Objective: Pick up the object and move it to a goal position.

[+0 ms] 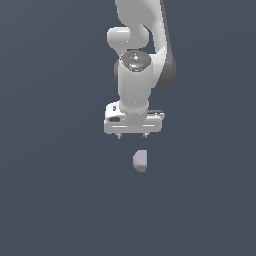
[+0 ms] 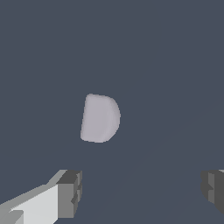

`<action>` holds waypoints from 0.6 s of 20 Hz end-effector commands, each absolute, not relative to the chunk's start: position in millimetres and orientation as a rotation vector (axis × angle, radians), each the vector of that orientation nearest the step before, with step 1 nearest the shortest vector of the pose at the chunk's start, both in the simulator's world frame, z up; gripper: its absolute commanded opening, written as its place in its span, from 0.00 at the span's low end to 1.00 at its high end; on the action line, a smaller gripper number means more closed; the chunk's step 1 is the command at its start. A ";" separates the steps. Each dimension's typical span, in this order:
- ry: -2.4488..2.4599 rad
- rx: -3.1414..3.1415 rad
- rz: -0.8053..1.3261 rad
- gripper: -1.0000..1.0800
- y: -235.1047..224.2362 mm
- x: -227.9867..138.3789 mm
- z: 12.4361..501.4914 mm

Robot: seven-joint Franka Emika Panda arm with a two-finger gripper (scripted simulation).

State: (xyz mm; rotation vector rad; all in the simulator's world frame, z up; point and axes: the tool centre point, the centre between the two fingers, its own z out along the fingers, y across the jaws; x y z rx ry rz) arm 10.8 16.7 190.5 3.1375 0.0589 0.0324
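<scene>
The object [image 1: 140, 160] is a small pale grey-lilac lump with rounded corners, lying alone on the dark floor. My white gripper [image 1: 132, 135] hangs above it, a little to the exterior view's left of it and not touching. In the wrist view the object [image 2: 100, 118] shows ahead of the fingers, apart from both. My gripper [image 2: 141, 188] is open, with one grey fingertip [image 2: 70, 192] and the other fingertip [image 2: 214, 187] set wide apart and nothing between them.
A plain dark blue-grey surface [image 1: 50, 200] fills both views. The white arm [image 1: 137, 55] rises behind the gripper to the frame's upper edge. No other object shows.
</scene>
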 end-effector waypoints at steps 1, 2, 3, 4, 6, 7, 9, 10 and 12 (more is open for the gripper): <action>0.059 3.138 0.032 0.96 16.7 10.8 190.5; 0.061 3.137 0.032 0.96 17.2 10.7 190.3; 0.066 3.137 0.029 0.96 18.6 10.5 189.9; 0.075 3.136 0.025 0.96 21.0 10.0 189.3; 0.104 3.134 0.013 0.96 28.3 8.6 187.4; 0.122 3.132 0.005 0.96 33.0 7.5 186.2; 0.150 3.129 -0.006 0.96 39.9 5.8 184.6; 0.159 3.128 -0.009 0.96 41.9 5.3 184.2; 0.165 3.128 -0.011 0.96 43.1 4.9 184.1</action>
